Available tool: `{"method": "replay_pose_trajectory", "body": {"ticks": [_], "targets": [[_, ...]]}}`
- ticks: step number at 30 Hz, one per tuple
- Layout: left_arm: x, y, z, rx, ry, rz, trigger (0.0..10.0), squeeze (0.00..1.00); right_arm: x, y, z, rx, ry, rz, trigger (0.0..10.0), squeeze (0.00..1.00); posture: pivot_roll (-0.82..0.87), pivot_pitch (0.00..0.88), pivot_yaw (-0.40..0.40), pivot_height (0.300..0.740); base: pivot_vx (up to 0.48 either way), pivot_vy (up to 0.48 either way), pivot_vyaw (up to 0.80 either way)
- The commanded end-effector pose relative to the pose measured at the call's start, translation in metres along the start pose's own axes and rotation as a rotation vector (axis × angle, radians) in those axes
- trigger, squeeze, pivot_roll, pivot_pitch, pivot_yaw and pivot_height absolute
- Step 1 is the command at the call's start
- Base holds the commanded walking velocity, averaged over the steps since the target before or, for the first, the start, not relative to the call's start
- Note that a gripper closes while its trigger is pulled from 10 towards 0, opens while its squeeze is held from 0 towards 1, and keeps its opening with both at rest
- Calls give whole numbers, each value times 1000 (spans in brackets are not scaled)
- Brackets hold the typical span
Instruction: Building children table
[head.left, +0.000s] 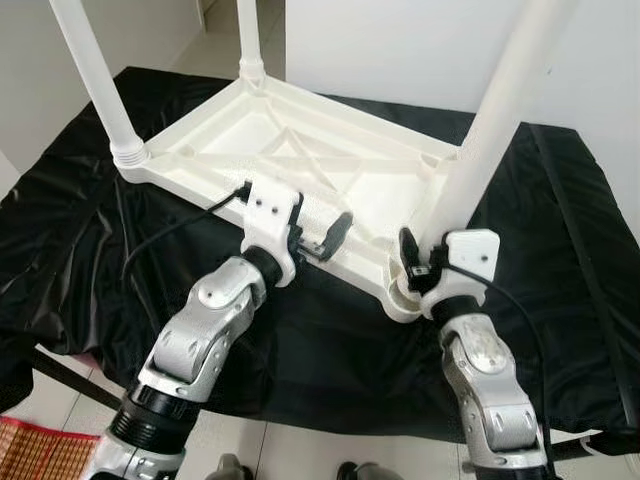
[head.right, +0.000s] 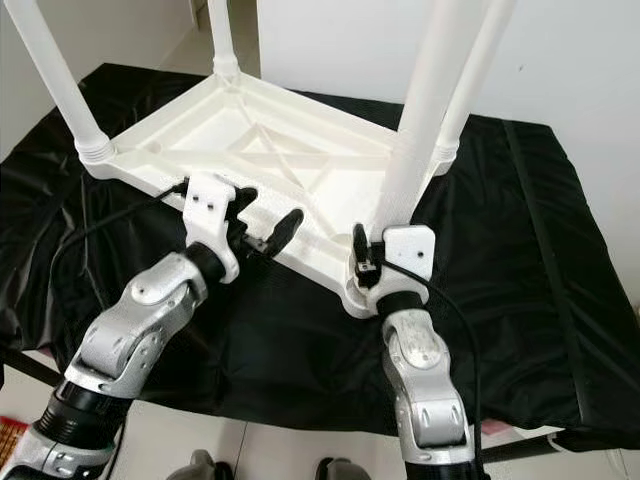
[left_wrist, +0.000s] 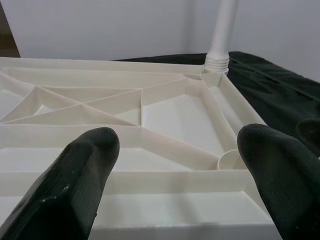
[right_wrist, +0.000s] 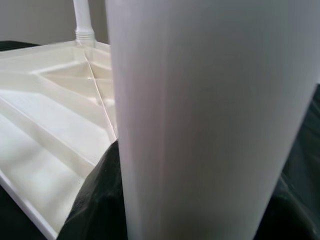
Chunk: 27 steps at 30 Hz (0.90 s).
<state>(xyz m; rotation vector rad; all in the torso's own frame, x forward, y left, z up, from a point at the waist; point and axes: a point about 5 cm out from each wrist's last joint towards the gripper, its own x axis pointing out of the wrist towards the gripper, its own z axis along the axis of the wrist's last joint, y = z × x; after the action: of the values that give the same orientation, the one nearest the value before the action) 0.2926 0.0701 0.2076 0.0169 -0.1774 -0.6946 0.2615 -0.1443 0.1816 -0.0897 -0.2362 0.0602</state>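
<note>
Here, my right gripper (head.left: 418, 262) clasps the fourth leg (head.left: 487, 130) over the near corner socket (head.left: 404, 297) of the upturned children's table (head.left: 300, 160) on the black-draped tabletop (head.left: 560, 260), my left gripper (head.left: 318, 228) spread wide beside its rim; next, seating demands straight downward pressure.

No readable text, labels or numbers anywhere.

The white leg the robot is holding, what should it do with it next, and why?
Probably twist or press the white leg down into its corner socket. The right gripper is shut on the leg low down, right above that near corner of the upside-down tabletop. The left gripper is open at the near rim.
</note>
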Motion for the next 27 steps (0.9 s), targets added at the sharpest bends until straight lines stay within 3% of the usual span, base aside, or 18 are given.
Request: {"method": "replay_pose_trajectory", "body": {"ticks": [1,9,18,27], "targets": [[-1,-9,2,12,-12,-114,10000,0,-3,0,1,-7,-18,5,10000,0,0,150,-10,740,0,0,0],[-4,-17,9,-5,-38,-169,10000,0,-6,8,-1,-31,-26,65,10000,0,3,152,-11,740,0,0,0],[-13,-25,2,8,6,-237,10000,0,-11,19,-8,-72,-13,149,10000,0,13,154,-16,740,0,0,0],[-16,-26,2,10,13,-241,10000,0,-18,18,-13,-103,1,174,10000,0,10,152,-17,740,0,0,0]]}}
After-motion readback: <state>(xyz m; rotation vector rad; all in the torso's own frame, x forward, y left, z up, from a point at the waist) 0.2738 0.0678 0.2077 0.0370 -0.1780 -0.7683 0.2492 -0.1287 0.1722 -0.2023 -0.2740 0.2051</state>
